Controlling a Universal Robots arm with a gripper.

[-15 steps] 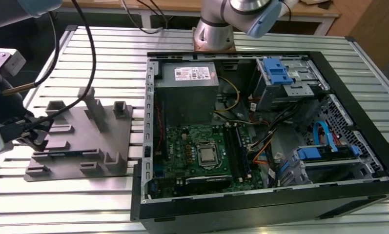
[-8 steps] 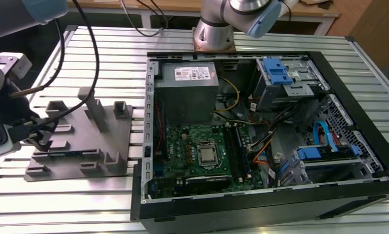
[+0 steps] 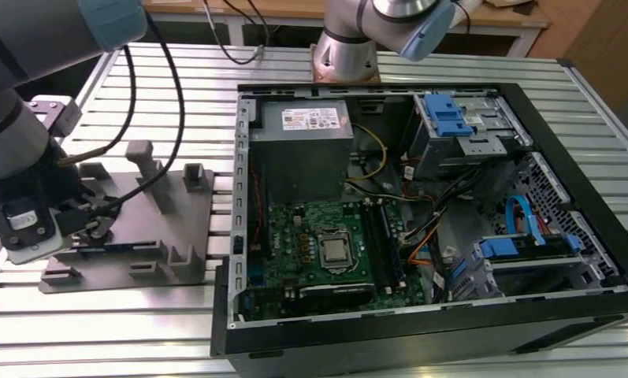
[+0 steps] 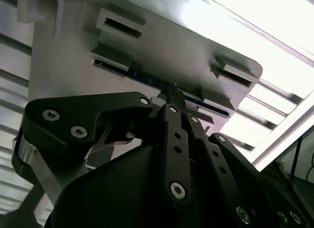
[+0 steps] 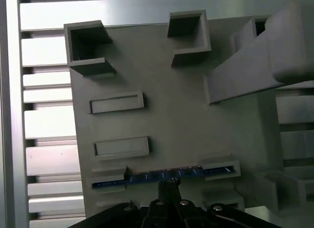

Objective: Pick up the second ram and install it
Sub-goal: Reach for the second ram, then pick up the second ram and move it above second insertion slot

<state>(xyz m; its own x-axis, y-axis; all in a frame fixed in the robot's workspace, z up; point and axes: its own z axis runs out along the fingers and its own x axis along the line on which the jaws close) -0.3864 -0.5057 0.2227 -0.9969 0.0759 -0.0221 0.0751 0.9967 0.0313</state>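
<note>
Black gripper links crowd the near edge of both wrist views. Follow them outward and you reach the tips of the gripper (image 4: 169,93), drawn together at the middle of the memory stick (image 5: 142,178). From this low angle the tips look clenched on the stick's long edge rather than merely touching it. The links partly hide the contact itself, so treat that as likely, not certain.

The stick lies directly under the tips, on edge along the grey holder plate (image 5: 171,120). Each end is seated in a small bracket, one (image 5: 109,181) to one side of the tips and the other (image 5: 222,166) to the other side. It looks level and fully down in those brackets, so count the lift as not yet made. Beyond the tips on the same plate sits a low rectangular pocket (image 5: 121,147), with a second like it further out.

In the exterior view the arm stands over that plate on the slatted metal table (image 3: 419,67). The open computer case (image 3: 597,236) is well apart from the gripper, toward the exterior view's right. Its green motherboard (image 3: 292,228) and long black slots (image 3: 382,240) lie far from the tips.

You should judge the task as early. The approach is made and the grasp is apparently closed, but the stick is neither raised from its holder, nor carried to the case, nor seated in a slot.
</note>
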